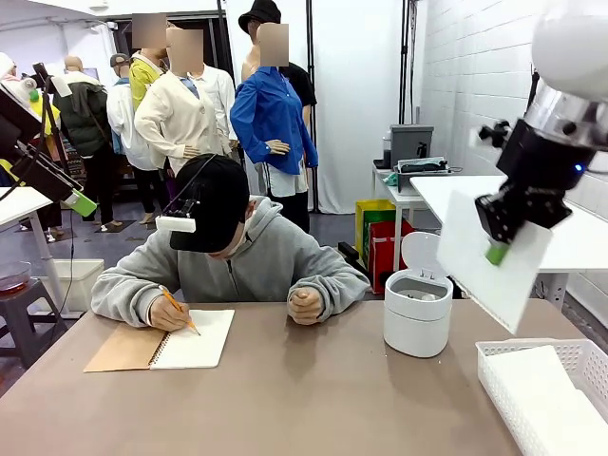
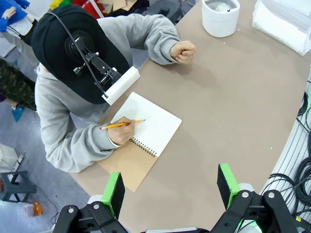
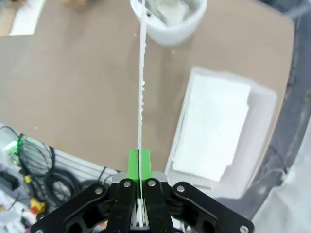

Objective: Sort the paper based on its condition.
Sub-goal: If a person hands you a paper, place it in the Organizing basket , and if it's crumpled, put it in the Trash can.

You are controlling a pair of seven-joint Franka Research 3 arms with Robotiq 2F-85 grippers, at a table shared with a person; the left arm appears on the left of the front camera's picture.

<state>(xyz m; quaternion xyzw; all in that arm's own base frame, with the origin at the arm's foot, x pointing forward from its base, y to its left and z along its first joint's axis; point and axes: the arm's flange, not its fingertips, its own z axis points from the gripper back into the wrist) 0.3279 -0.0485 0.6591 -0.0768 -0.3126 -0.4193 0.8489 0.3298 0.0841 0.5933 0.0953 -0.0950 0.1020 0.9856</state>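
High at the right, my right gripper [image 1: 498, 253] is shut on a flat white paper sheet [image 1: 494, 258] that hangs in the air above the white lattice basket [image 1: 496, 353]. In the right wrist view the sheet [image 3: 141, 77] shows edge-on, pinched between the green pads [image 3: 139, 162]. More flat paper [image 3: 214, 126] lies inside the basket. Crumpled paper [image 3: 170, 10] sits in the small white bin [image 1: 417, 313]. My left gripper [image 2: 171, 187] stands open above the near table edge, holding nothing, with the person's notebook ahead of it.
A person at the far side writes with a pencil [image 2: 121, 124] in a spiral notebook [image 1: 163, 346] with a brown cover; the other hand [image 1: 306, 304] rests as a fist. The bin's lid stands up. Bare brown table [image 1: 313, 399] stretches across the middle.
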